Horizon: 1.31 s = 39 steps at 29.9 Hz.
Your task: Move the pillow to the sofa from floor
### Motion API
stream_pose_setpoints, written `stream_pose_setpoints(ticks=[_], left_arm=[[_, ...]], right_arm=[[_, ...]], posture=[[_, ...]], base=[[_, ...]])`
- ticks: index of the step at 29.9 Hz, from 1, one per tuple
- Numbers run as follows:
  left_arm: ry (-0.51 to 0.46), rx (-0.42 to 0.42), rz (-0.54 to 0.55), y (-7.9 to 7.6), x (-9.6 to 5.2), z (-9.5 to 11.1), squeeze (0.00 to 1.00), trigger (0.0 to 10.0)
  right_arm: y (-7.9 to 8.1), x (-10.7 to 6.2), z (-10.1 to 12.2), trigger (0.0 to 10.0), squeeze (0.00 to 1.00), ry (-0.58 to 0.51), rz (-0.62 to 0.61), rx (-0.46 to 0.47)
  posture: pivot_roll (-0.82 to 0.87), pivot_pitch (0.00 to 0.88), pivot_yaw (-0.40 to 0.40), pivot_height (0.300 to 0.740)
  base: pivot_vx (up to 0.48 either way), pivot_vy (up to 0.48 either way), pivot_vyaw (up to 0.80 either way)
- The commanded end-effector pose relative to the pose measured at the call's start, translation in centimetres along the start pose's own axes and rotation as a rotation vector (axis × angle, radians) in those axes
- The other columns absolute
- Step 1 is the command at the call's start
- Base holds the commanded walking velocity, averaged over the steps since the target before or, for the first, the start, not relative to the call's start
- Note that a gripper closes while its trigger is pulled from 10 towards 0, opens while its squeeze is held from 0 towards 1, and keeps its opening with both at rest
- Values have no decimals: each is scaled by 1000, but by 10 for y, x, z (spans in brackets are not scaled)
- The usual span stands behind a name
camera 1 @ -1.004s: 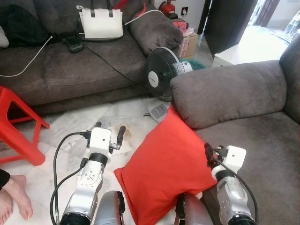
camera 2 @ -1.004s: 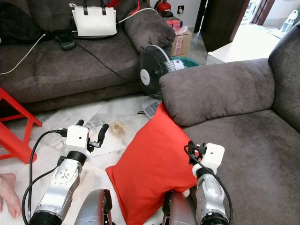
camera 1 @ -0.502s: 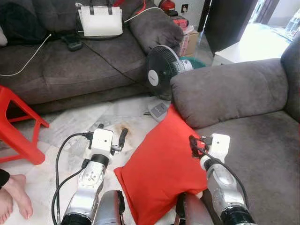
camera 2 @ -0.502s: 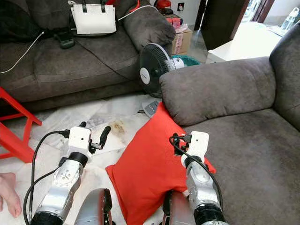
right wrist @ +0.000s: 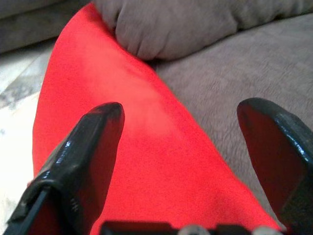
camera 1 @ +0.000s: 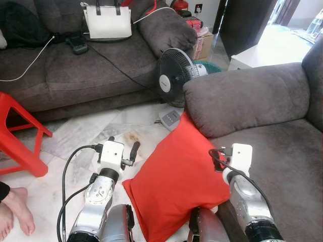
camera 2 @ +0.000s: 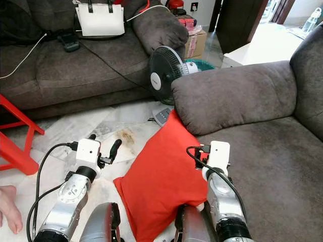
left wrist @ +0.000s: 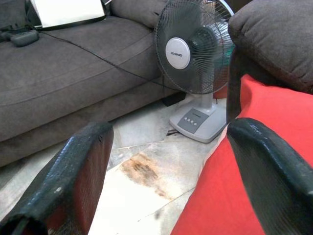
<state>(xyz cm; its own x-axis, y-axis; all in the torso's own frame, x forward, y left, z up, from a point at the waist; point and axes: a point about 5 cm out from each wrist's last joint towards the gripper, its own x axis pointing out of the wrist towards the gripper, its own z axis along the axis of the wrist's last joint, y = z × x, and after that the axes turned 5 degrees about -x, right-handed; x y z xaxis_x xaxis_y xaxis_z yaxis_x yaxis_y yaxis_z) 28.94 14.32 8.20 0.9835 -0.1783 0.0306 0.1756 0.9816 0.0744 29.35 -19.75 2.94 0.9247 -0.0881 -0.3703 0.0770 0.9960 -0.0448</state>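
Observation:
A red pillow [camera 1: 176, 179] stands tilted on the marble floor, leaning against the front of the grey sofa [camera 1: 282, 146] on my right, below its armrest [camera 1: 242, 98]. My right gripper [camera 1: 216, 160] hovers open at the pillow's upper right edge. In the right wrist view one of its fingers [right wrist: 83, 152] is over the red fabric and the other over the sofa seat. My left gripper [camera 1: 122, 146] is open above the floor, just left of the pillow. Between the left gripper's fingers [left wrist: 73, 181] I see floor and the pillow's edge [left wrist: 254, 147].
A black table fan [camera 1: 174, 78] stands on the floor just beyond the pillow. A red plastic stool [camera 1: 20, 136] is at the left, with a person's bare foot [camera 1: 12, 209] near it. The far sofa holds a white bag [camera 1: 107, 22] and cables.
My right gripper shifted slightly left over the pillow's edge, then eased back a little to the right. The left gripper barely shifted. The pillow has not moved.

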Motion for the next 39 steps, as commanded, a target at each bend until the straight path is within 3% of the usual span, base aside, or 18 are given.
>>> stream_pose_setpoints(ticks=[1,9,16,24,28,39], left_arm=[[3,-4,-14,-2,-1,1,0,10000],[11,-11,-40,-5,-4,-1,0,10000],[15,-12,-56,-5,-4,-2,0,10000],[17,-11,-65,-5,-3,-3,0,10000],[16,-16,-77,-9,-2,-2,0,10000],[12,-16,-63,-7,-2,-1,0,10000]], right_arm=[[-2,-3,4,10000,0,-50,45,15],[-3,-21,9,10000,0,-190,185,44],[-8,-31,-25,10000,0,-111,238,36],[-25,-45,-52,10000,0,-51,199,30],[-24,-39,-55,10000,0,-38,142,42],[-9,-21,-52,10000,0,-16,133,71]], posture=[[147,87,-32,594],[137,84,-27,594],[130,68,-21,594],[117,45,-19,594],[118,40,-19,594],[145,47,-34,594]], base=[[0,0,0],[0,0,0],[0,0,0],[0,0,0],[0,0,0],[0,0,0]])
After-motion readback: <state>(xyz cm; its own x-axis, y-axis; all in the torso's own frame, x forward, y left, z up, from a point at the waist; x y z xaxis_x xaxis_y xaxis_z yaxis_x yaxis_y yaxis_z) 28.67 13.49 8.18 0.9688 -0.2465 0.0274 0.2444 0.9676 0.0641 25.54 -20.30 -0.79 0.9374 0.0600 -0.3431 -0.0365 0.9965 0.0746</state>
